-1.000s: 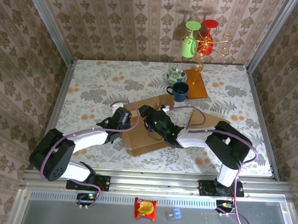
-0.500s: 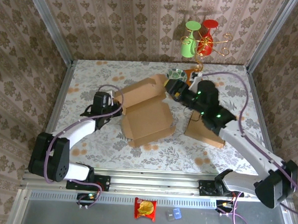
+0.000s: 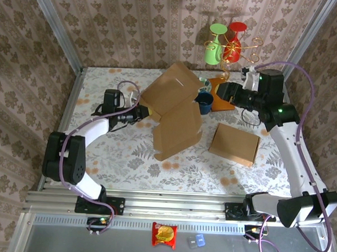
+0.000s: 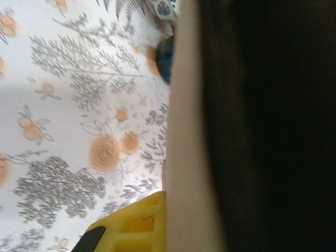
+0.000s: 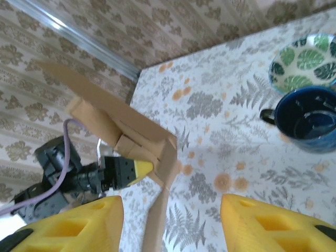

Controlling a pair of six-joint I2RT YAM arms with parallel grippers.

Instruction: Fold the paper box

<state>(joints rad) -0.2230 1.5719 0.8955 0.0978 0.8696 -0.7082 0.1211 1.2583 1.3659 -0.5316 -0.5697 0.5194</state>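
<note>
The brown paper box (image 3: pixel 175 112) is unfolded and held up at a tilt over the middle of the table, one panel (image 3: pixel 169 91) raised toward the back. My left gripper (image 3: pixel 142 111) is shut on its left edge. In the left wrist view a yellow finger (image 4: pixel 134 226) presses against the cardboard (image 4: pixel 189 131). My right gripper (image 3: pixel 221 90) hovers at the back right, apart from the box and open. The right wrist view looks between its yellow fingers (image 5: pixel 79 226) at the box (image 5: pixel 131 131) and the left gripper (image 5: pixel 137 167).
A second, closed cardboard box (image 3: pixel 234 143) lies right of centre. A blue mug (image 3: pixel 204 101), a patterned bowl (image 5: pixel 304 60) and a wooden board (image 3: pixel 222 99) sit at the back. A wire stand holds a green glass (image 3: pixel 214 49) and a red glass (image 3: pixel 233 47).
The right gripper left the box, rose and swung to the back right. The left gripper pulled the box toward the back and lifted it higher.
</note>
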